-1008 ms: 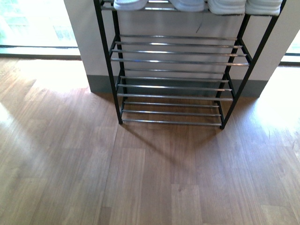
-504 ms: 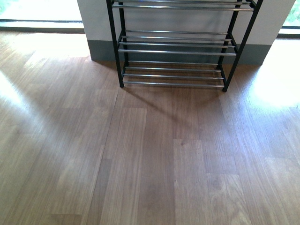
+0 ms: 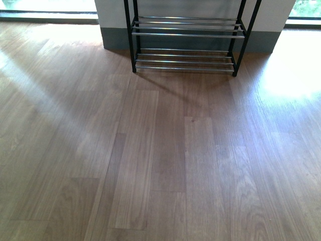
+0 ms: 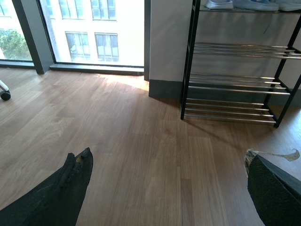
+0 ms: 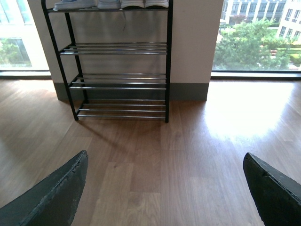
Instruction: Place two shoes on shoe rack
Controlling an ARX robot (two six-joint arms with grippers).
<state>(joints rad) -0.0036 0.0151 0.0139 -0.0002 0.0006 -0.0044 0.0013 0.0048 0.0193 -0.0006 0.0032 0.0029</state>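
Observation:
The shoe rack (image 3: pixel 184 35), a black frame with chrome rods, stands against the wall at the far edge of the front view, which cuts off all but its two lowest tiers. Both wrist views show only part of the shoe rack (image 4: pixel 235 80) (image 5: pixel 117 80). Several pale shoes (image 5: pixel 110 4) (image 4: pixel 244 4) sit in a row on its top tier, only their white soles and lower edges in frame. My left gripper (image 4: pixel 167 157) and right gripper (image 5: pixel 164 157) are open, well back from the rack, with bare wooden floor between their fingers. No arm appears in the front view.
Wooden plank floor (image 3: pixel 160 150) stretches from me to the rack. A white wall with a grey skirting (image 3: pixel 115 37) stands behind it, with floor-to-ceiling windows (image 4: pixel 94 28) (image 5: pixel 258 37) on either side. A small wheel (image 4: pixel 4 94) shows by the window.
In the front view the rack has slid upward and shrunk. Its upper tiers and the shoes on top have left the frame, and more floor lies in front.

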